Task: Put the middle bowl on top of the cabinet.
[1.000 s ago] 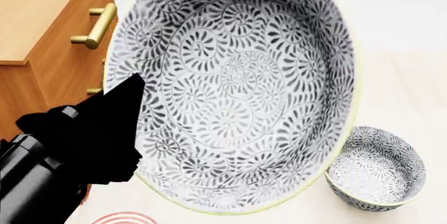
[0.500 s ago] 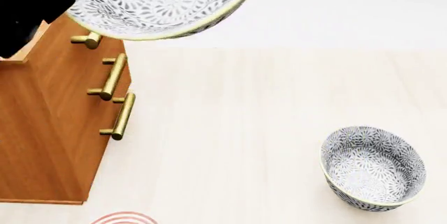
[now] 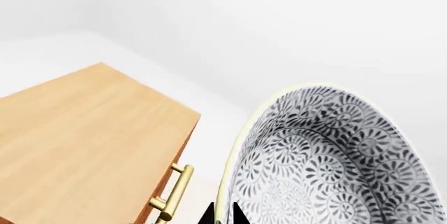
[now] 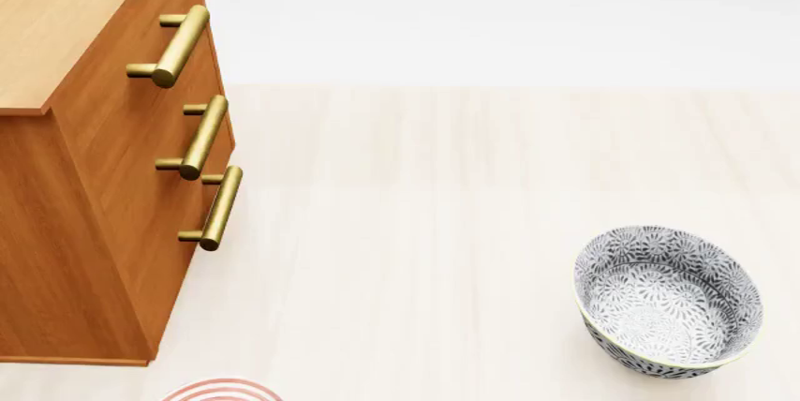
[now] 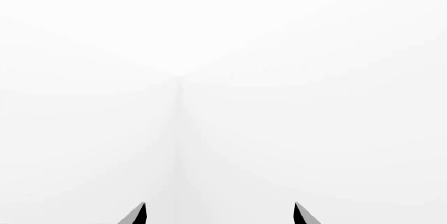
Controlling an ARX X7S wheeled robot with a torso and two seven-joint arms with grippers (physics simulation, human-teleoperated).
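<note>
Jaws clamped on bowl (image 3: 328, 166) rim by left gripper (image 3: 223, 214), right gripper (image 5: 219, 214) spread empty; bowl now lifted out of head view, not yet over cabinet (image 3: 84, 145) top.

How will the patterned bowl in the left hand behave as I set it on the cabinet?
The bowl looks rigid and glazed, so it may slip; the left hand seems to pinch only its thin rim. It hangs steeply tilted, so it could swing or rock on landing. The cabinet top is flat, so it should settle.

Little of the robot shows: two black, pointed fingers (image 5: 137, 214) with grey inner faces in the right wrist view, and black finger tips (image 3: 207, 214) in the left wrist view.
</note>
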